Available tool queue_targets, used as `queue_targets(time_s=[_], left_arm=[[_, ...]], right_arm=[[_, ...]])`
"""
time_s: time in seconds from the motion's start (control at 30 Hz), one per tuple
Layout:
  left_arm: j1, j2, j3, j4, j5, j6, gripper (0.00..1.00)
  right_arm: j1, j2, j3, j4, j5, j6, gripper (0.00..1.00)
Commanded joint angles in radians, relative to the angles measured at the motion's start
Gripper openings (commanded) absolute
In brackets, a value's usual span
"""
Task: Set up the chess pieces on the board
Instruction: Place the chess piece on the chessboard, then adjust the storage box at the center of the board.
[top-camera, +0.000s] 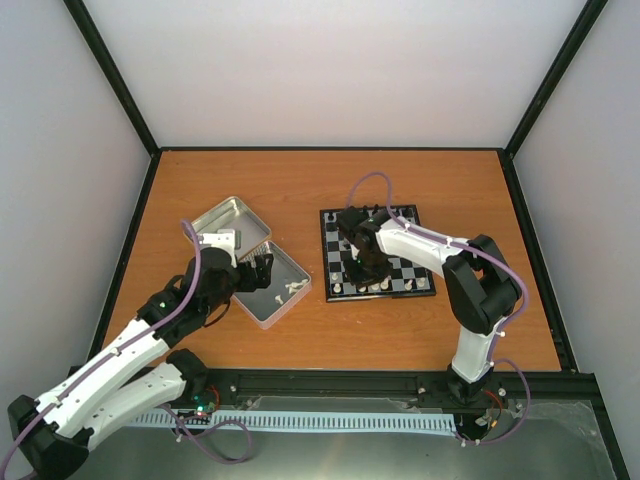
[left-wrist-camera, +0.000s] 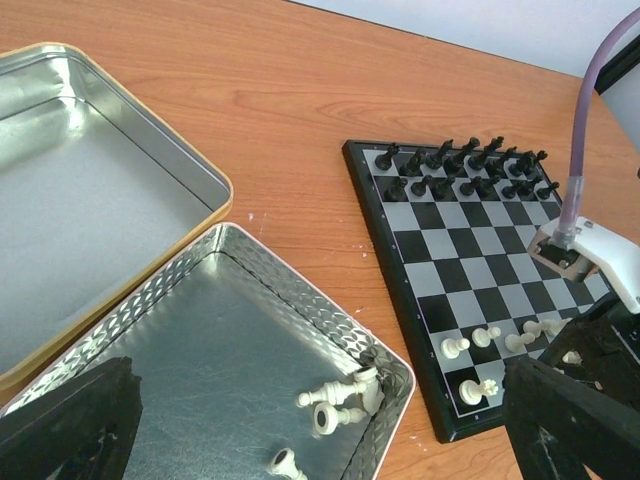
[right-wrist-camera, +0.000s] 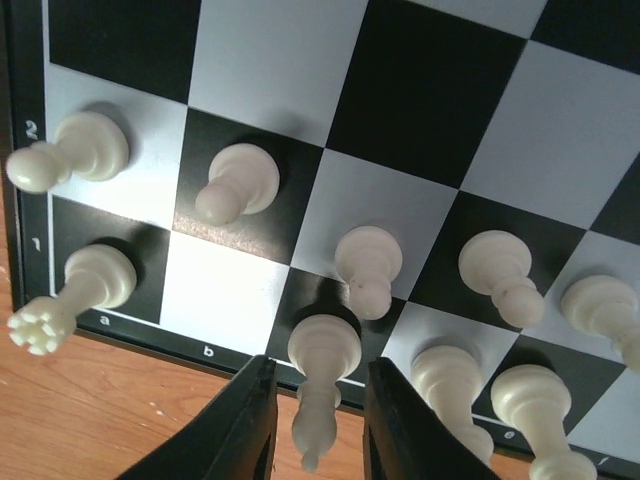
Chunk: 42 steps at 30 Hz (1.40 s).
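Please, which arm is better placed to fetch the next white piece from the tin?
Probably left: the left hand hovers open over the tin holding white pieces; the right hand straddles a standing piece.

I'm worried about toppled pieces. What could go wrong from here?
The right gripper straddles a white piece on the board's near row with slim gaps; a crooked retreat could tip it.
Neighbouring pieces stand close beside it and could get clipped.
The white pieces in the tin lie near a corner, awkward to grasp.
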Motion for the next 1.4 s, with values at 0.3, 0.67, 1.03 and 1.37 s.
queue_targets(time_s=[0.3, 0.67, 1.03, 1.37], left_arm=[[0.007, 0.078, -0.040, 0.050, 0.013, -0.049, 0.99], [0.008, 0.338, -0.073, 0.078, 0.037, -0.136, 0.73], [0.008, 0.541, 0.076, -0.031, 0.194, -0.017, 0.64], [0.008, 0.619, 0.179, -0.296, 0.160, -0.077, 0.41]], right_arm=[[0.004, -0.221, 0.012, 0.061, 0.058, 0.069, 0.39], [0.004, -0.365, -0.173, 0.230, 0.065, 0.153, 0.38], [0.004, -0.467, -0.231, 0.267, 0.129, 0.164, 0.38], [0.000, -0.482, -0.248, 0.272, 0.134, 0.157, 0.38]])
